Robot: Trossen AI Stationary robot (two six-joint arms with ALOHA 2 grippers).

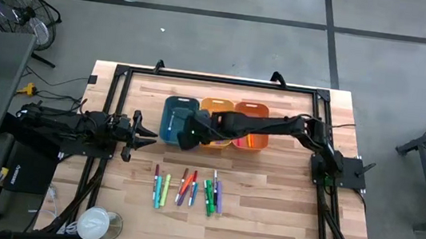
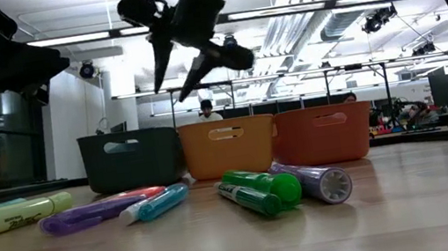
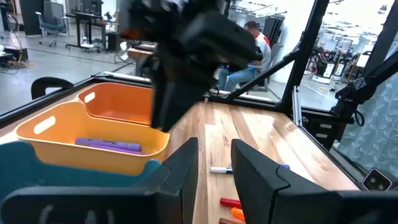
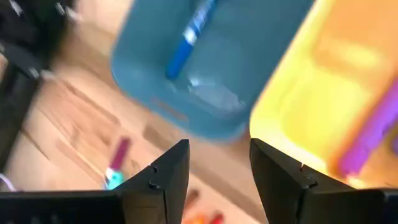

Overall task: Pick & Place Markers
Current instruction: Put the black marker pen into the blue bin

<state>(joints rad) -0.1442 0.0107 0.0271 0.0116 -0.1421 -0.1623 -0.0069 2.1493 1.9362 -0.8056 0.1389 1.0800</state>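
Several markers [image 1: 186, 189] in mixed colours lie side by side on the wooden table, nearer than the bins; the low view shows them [image 2: 256, 194] lying flat. A blue marker [image 4: 189, 37] lies in the teal bin [image 1: 175, 115]. A purple one [image 3: 109, 144] lies in the yellow-orange bin [image 1: 216, 105]. My right gripper [image 1: 186, 139] hangs open and empty above the teal bin's near edge, well clear of the table [image 2: 172, 89]. My left gripper [image 1: 147, 137] waits open at the table's left, level with the bins and pointing toward them [image 3: 214, 146].
The orange bin [image 1: 253, 110] stands at the right end of the row of three. A black frame [image 1: 122, 73] runs around the table's edges. A white round object [image 1: 95, 223] sits near the near-left corner. Bare wood lies right of the markers. People sit in the room beyond [image 3: 249, 43].
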